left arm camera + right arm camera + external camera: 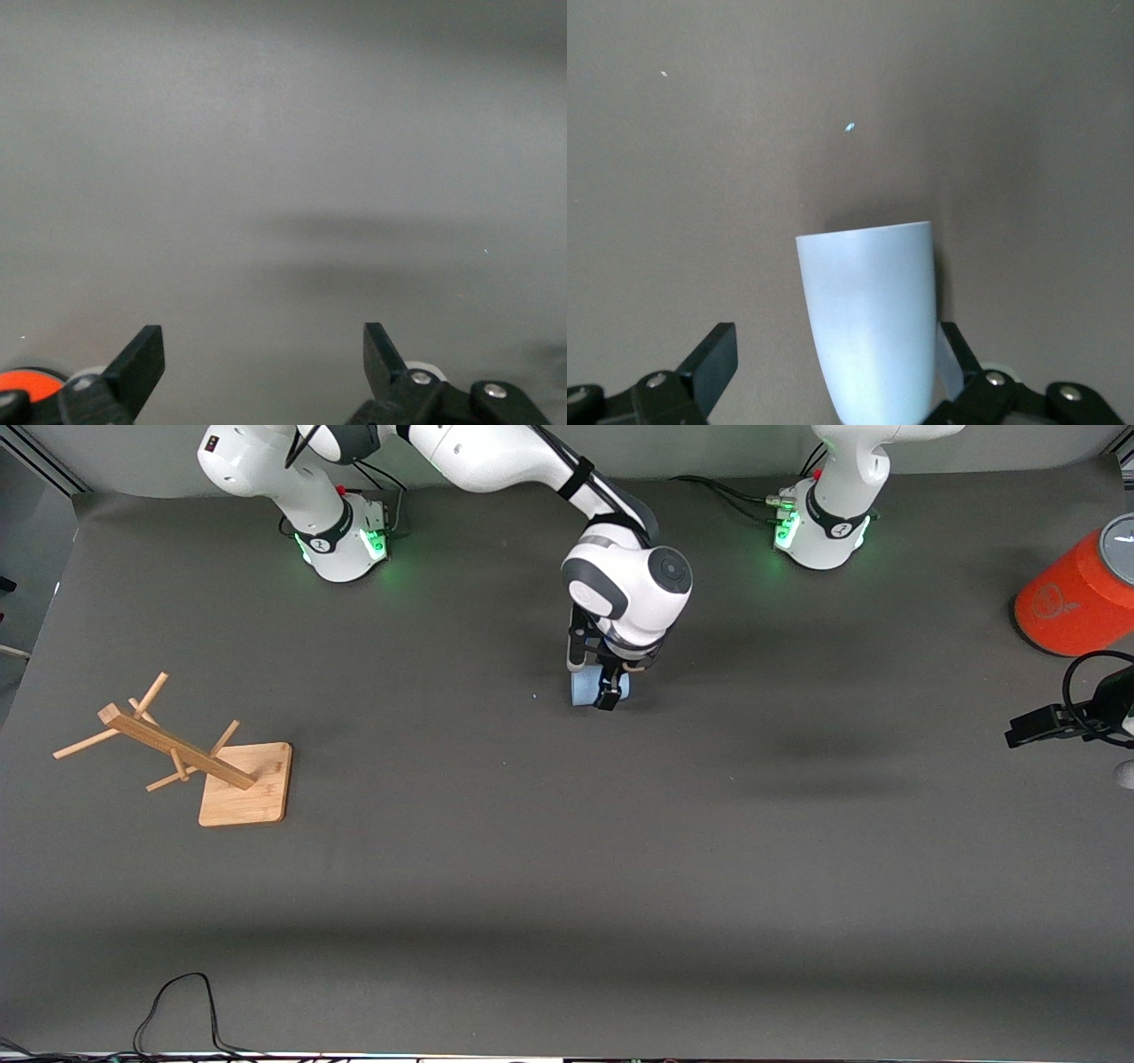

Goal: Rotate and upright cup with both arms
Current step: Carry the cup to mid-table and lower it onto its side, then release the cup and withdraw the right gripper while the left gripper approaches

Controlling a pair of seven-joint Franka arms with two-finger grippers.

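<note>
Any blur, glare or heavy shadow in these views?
Front view: even light, soft arm shadows on the mat. Left wrist view: sharp, bare mat, open left end effector. Right wrist view: sharp; cup casts a soft shadow, right end effector open around it.

I find no legible text, number or brand. The orange cylinder (1070, 606), well off from my grippers, bears a faint round emblem that I cannot read.

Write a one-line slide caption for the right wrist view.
Right gripper open around the pale blue cup lying on the dark table, one finger clear of it.
</note>
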